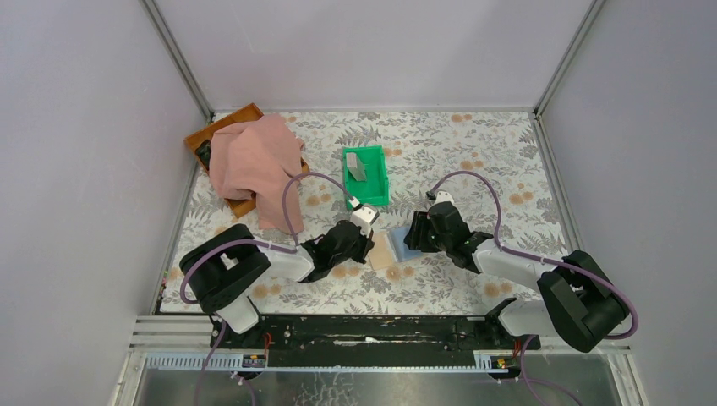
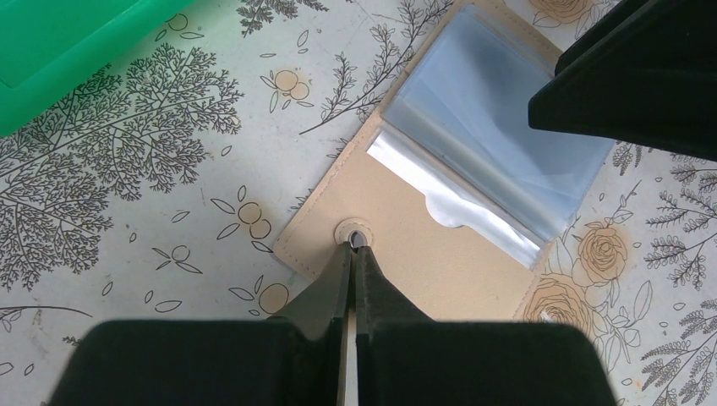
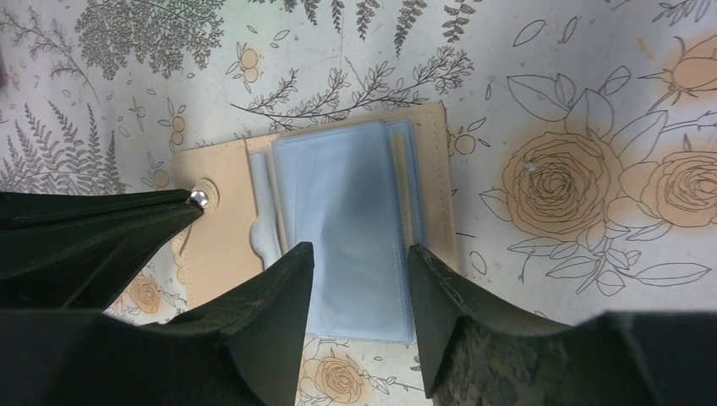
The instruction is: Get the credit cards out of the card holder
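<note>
Top external view: the two arm bases sit at the near edge of the floral-patterned tabletop, and both arms reach inward to meet just ahead of them. Between the two lies the card holder, opened flat on the tabletop, its tan flap to the left and its pale blue clear sleeves to the right.

The left end effector is clenched, nothing between its fingers. In the left wrist view, its closed tips press on the metal snap toward one corner of the tan flap of the card holder. The sleeves fan up beyond it, under the dark body of the right end effector.

The right end effector is released, its fingers spread. In the right wrist view it hangs over the near edge of the sleeves, one finger to each side of the stack and gripping nothing. The card holder lies square below, and the left end effector touches the snap. Whether any card sits in the sleeves I cannot tell.

Farther back stands a green bin, with a grey card leaning inside it. Beyond and to the left, a pink cloth is draped over a wooden tray.
</note>
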`<state>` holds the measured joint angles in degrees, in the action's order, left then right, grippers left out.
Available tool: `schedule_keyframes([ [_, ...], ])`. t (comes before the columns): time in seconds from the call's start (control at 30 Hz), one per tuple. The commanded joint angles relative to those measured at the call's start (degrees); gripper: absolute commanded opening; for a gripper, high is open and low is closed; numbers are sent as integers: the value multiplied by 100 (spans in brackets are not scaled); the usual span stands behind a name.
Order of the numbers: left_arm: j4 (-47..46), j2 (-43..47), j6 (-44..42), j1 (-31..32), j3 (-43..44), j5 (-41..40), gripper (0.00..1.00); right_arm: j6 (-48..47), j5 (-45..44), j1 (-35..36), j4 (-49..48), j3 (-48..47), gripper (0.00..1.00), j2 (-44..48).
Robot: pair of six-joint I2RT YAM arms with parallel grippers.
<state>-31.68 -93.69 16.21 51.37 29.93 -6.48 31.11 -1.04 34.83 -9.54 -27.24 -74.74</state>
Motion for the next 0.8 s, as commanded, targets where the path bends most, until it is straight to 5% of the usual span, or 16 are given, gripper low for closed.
schedule_keyframes([
  [0.0,-119,-84,-17,20,-29,-177,0,-86,-286,42,89,-58,53,60],
  [0.77,-49,-81,-4,39,48,-34,0,-71,477,85,66,-97,53,416],
])
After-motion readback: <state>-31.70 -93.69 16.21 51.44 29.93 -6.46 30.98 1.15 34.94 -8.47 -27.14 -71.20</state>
